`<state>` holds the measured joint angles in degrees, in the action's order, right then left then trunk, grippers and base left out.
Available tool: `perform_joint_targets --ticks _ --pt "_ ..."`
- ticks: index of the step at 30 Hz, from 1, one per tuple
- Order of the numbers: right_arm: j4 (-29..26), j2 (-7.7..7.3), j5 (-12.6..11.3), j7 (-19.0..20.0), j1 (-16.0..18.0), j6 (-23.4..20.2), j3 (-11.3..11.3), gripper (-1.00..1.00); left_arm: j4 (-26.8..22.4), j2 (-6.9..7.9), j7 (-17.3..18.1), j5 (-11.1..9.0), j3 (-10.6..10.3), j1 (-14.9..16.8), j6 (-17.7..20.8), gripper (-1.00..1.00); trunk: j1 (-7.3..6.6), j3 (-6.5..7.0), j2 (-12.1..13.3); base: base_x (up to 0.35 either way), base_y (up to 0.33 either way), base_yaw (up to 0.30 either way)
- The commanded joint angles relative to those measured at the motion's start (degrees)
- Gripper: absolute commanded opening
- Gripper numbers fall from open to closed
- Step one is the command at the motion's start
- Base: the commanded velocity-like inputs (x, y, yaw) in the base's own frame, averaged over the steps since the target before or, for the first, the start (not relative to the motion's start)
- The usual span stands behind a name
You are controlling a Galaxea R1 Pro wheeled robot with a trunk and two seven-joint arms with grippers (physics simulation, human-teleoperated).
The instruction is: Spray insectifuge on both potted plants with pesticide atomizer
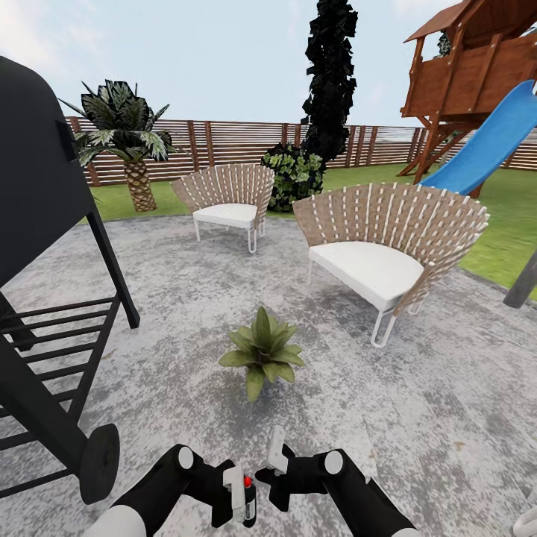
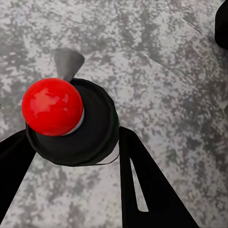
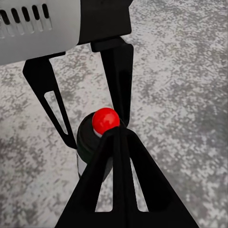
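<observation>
My left gripper (image 1: 240, 501) is shut on the pesticide atomizer (image 1: 247, 498), a small dark bottle with a red knob on top and a grey nozzle. It is held low over the stone patio. In the left wrist view the atomizer (image 2: 97, 123) sits between the two black fingers (image 2: 142, 185). My right gripper (image 3: 116, 135) is shut, its tips meeting right beside the red knob of the atomizer (image 3: 105, 119); whether they touch it I cannot tell. A potted plant (image 1: 262, 352), a low rosette of broad green leaves, stands on the patio straight ahead of both grippers.
A black grill (image 1: 45, 224) stands close on the left. Two wicker chairs (image 1: 231, 201) (image 1: 388, 242) stand beyond the plant. A palm (image 1: 127, 142), a slatted fence (image 1: 224, 142) and a wooden playhouse with a blue slide (image 1: 488, 142) stand further back.
</observation>
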<state>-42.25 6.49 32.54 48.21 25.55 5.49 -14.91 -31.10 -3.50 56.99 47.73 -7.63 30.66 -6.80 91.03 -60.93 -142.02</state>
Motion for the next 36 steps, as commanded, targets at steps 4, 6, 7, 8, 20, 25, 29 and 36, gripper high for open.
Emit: perform_joint_targets --ticks 4,6,7,8,20,25,29,36 --pt "0.0 0.01 0.6 0.0 0.0 0.6 0.1 -1.0 0.0 -0.01 0.0 0.3 0.1 0.0 -0.7 -1.0 -0.01 -0.05 0.0 0.0 0.0 0.0" --pt "0.0 0.01 0.6 0.0 0.0 0.6 0.1 -1.0 0.0 -0.01 0.0 0.0 0.1 0.0 -0.7 -1.0 -0.01 -0.05 0.0 0.0 0.0 0.0" --pt "0.0 0.01 0.6 0.0 0.0 0.6 0.1 -1.0 0.0 -0.01 0.0 -0.2 0.1 0.0 -0.7 -1.0 -0.01 -0.05 0.0 0.0 0.0 0.0" --pt "0.0 0.01 0.6 0.0 0.0 0.6 0.1 -1.0 0.0 -0.01 0.0 -0.3 0.2 0.0 -0.7 -1.0 -0.01 -0.05 0.0 0.0 0.0 0.0" --pt "0.1 0.01 0.6 0.0 0.0 0.6 0.1 -1.0 0.0 -0.09 0.0 -0.6 0.2 0.0 -0.7 -1.0 -0.01 -0.05 0.0 0.0 0.0 0.0" --pt "0.1 0.01 0.6 0.0 0.0 0.6 0.1 -1.0 0.0 -0.1 0.0 -1.4 0.2 0.0 -0.7 -1.0 -0.01 -0.05 0.0 0.0 0.0 0.0" --pt "0.1 0.01 0.7 0.0 0.0 0.6 0.1 -1.0 0.0 -0.1 0.0 -2.2 0.2 0.0 -0.8 -1.0 -0.01 -0.05 0.0 0.0 0.0 0.0" --pt "0.1 0.01 0.7 0.0 0.0 0.7 0.1 -1.0 0.0 -0.1 0.0 -2.3 0.2 0.0 -0.8 -1.0 -0.01 -0.05 0.0 0.0 0.0 0.0"
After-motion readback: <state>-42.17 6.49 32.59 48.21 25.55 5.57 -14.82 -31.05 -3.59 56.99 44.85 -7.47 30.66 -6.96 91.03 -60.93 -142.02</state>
